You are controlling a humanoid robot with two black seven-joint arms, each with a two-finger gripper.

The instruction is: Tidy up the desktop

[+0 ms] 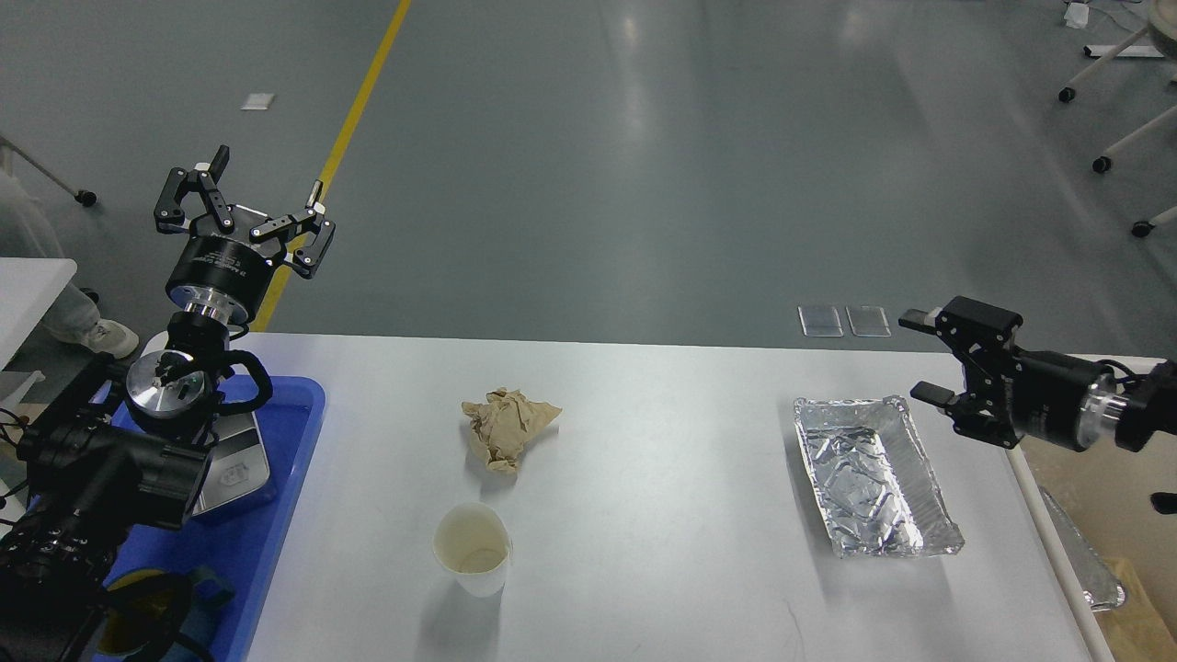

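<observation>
Left gripper point(265, 179) raised upright above the far-left corner of the desktop point(662, 515), fingers spread wide and holding nothing; right gripper point(919, 359) turned sideways, pointing left just past the far-right end of the foil tray point(874, 473), fingers apart and likewise holding nothing. The white desktop fills the lower half of the view and carries a crumpled brown paper point(508, 426), a paper cup point(473, 549) near it and the foil tray well to the right, with a blue tray point(267, 542) at its left edge. Beyond lies grey floor with a yellow line point(342, 147).
</observation>
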